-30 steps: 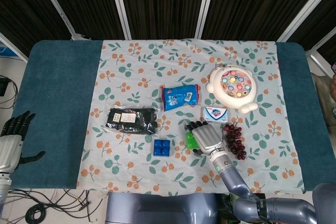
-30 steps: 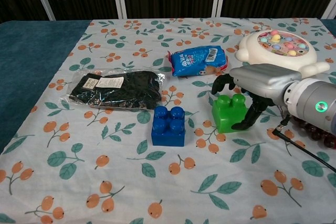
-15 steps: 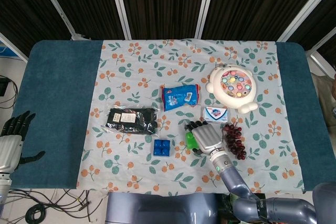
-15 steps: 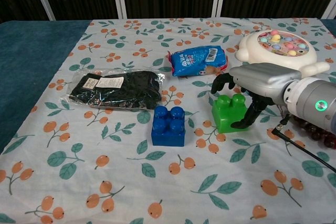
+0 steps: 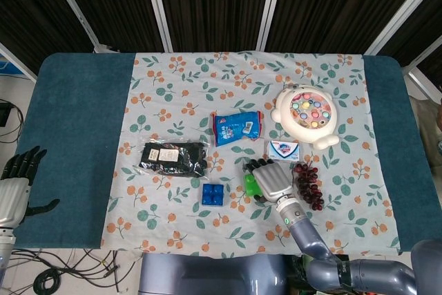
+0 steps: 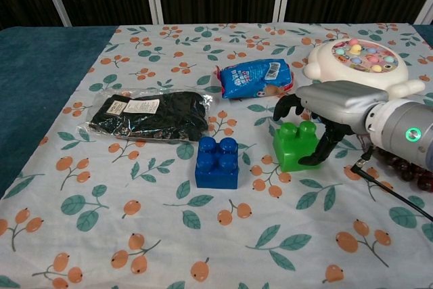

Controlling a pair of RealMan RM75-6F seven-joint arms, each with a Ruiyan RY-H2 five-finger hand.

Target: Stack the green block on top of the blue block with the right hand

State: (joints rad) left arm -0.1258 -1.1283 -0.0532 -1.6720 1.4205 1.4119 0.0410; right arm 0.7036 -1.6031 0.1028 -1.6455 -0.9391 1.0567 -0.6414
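The green block (image 5: 249, 183) (image 6: 295, 145) stands on the flowered cloth, right of the blue block (image 5: 213, 195) (image 6: 218, 162), with a small gap between them. My right hand (image 5: 271, 179) (image 6: 335, 103) arches over the green block. Its fingers curve down behind the block and its thumb reaches down along the block's right side. The block still rests on the cloth, and I see no firm grip. My left hand (image 5: 15, 184) hangs off the table's left edge, with its fingers spread and nothing in them.
A black packet (image 5: 173, 159) (image 6: 150, 114) lies left of the blocks. A blue snack bag (image 5: 237, 128) (image 6: 256, 78) lies behind them. A white round toy (image 5: 308, 115) (image 6: 358, 59) sits at the back right. Dark grapes (image 5: 309, 186) and a small soap box lie close to my right hand.
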